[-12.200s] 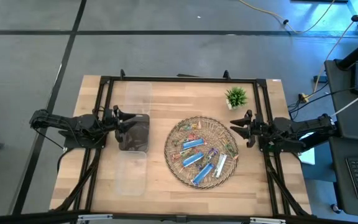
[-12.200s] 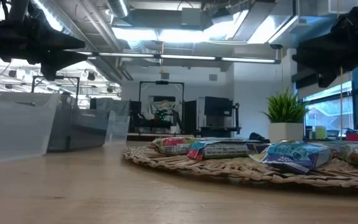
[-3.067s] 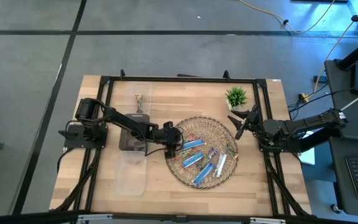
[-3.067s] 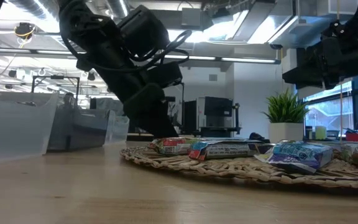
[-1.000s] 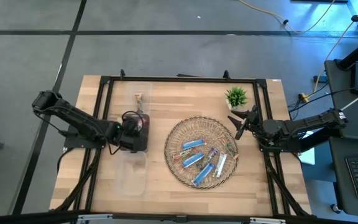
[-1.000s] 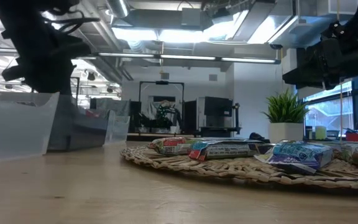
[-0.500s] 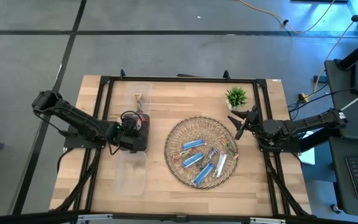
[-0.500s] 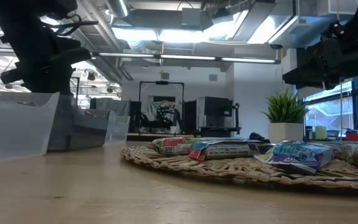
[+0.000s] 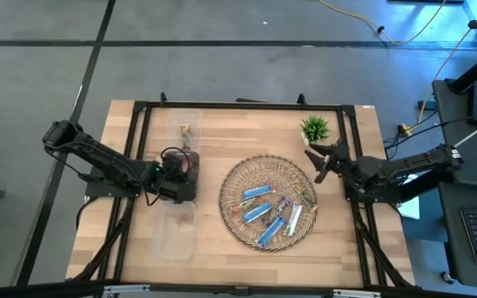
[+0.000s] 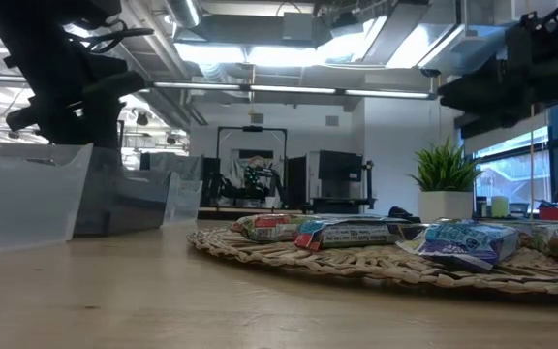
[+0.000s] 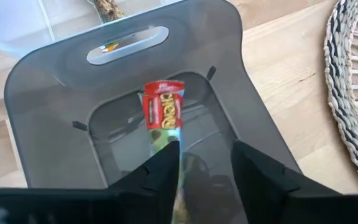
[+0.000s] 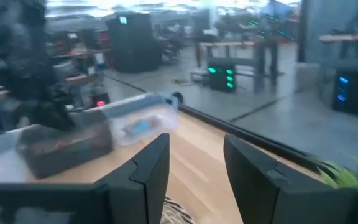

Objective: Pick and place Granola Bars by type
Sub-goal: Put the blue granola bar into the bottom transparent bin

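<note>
Table (image 9: 222,257): light wood, visible grain, smooth matt finish. Tray (image 9: 240,230): woven wicker, coarse and ribbed. Granola Bars (image 9: 257,212): foil wrappers, glossy and crinkled — blue, purple, silvery. Smoked bin (image 11: 55,118): translucent grey plastic, smooth, faint sheen; red-and-green bar (image 11: 161,115) inside, shiny wrapper. Clear bins (image 9: 174,236): transparent plastic — glossy. Table frame (image 9: 238,106): black metal, matt. Plant pot (image 10: 445,206): white, smooth.

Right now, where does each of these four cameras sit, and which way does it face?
High view: overhead, looking straight down on the table, both arms.
Low view: table height, facing across the wicker tray; arms overhead.
Left wrist view: above the grey bin holding a red bar; left gripper open.
Right wrist view: faces across the table; right gripper open.
Shared: grey bin, high and left wrist views.
</note>
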Controlling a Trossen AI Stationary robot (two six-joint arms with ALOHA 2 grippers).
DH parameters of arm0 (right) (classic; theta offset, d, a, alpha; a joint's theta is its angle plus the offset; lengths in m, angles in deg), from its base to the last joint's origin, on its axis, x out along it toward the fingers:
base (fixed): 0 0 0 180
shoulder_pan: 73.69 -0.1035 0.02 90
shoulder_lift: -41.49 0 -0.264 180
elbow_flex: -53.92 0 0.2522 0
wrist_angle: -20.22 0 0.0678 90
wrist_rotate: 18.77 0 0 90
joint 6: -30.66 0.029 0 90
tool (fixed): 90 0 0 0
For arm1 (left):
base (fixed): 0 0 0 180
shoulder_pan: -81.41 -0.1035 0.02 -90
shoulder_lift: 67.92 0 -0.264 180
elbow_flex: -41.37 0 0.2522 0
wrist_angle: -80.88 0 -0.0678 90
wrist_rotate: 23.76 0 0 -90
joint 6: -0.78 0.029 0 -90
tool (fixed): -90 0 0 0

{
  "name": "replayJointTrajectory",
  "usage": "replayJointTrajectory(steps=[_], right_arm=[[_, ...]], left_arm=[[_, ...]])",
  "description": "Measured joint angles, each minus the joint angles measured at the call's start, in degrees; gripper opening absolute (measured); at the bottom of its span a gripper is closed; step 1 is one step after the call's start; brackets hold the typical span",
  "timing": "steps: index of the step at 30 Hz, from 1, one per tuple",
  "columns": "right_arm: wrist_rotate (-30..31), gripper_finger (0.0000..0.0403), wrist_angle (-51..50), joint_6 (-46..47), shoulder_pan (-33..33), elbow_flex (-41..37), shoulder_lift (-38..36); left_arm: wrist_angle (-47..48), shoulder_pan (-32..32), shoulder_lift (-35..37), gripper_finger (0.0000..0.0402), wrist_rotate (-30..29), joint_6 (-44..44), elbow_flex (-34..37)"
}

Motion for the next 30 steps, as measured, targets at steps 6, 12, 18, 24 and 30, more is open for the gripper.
replayJointTrajectory(steps=[6, 12, 18, 24, 30], right_arm=[[-14.4, 0.0155, -4.8, -14.5, 0.0, 8.4, 2.2], [-18.4, 0.0155, -32.6, -15.7, -0.3, 30.2, 17.6], [-26.6, 0.0155, -48.5, -15.9, -4.9, 47.3, 39.3], [-30.7, 0.0155, -55.5, -14.1, -9.9, 57.3, 57.9], [-30.8, 0.0155, -55.4, -6.7, -12.4, 63.4, 71.0]], left_arm=[[-2.5, 0.0, 0.7, 0.0171, 0.5, 5.0, 0.0], [-7.0, -0.2, 0.9, 0.0175, 0.5, 13.4, 0.0], [-9.3, -0.2, 0.9, 0.0172, 0.5, 19.1, 0.0], [-9.7, -0.2, 0.9, 0.0173, 0.5, 22.0, 0.0], [-10.7, -0.2, 0.9, 0.0175, 0.5, 26.1, 0.0]])
